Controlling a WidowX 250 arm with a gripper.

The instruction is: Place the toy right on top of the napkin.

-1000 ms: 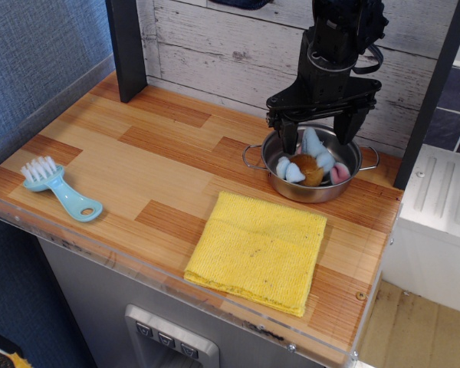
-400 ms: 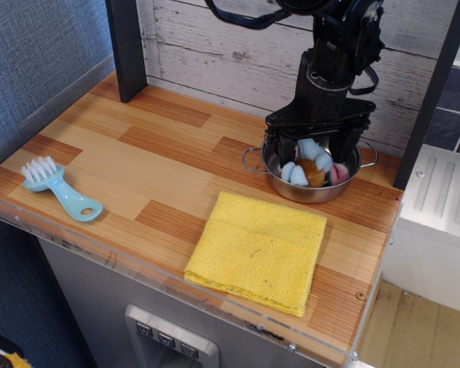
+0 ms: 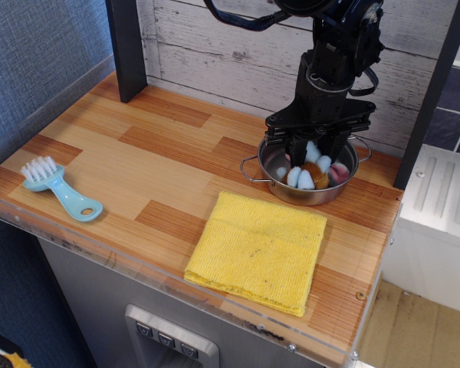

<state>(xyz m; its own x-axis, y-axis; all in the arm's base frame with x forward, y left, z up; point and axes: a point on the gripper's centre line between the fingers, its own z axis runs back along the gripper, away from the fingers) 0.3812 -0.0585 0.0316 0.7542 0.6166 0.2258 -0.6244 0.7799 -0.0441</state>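
Altogether four loose things can be counted on the wooden bench (image 3: 138, 165), one of each kind, and no brand, label or readable writing shows on any of them. At the far left, near the front edge, lies one light blue brush (image 3: 60, 186) with white bristles, its handle pointing toward the right and front. Further right, at the front of the bench, one yellow napkin (image 3: 258, 249) lies flat and folded, with nothing on it. Just behind the napkin, close to its back edge but apart from it, stands one steel pot (image 3: 304, 165) with two small side handles. One toy (image 3: 312, 169) sits inside this pot: pale blue paws, a brown belly and a pink spot at its right side are visible. One black robot arm comes down from above, and its pincer (image 3: 315, 146) reaches into the pot, its two fingers closed in on the upper part of the toy. The toy is low in the pot; whether it still rests on the pot's bottom, I cannot tell.
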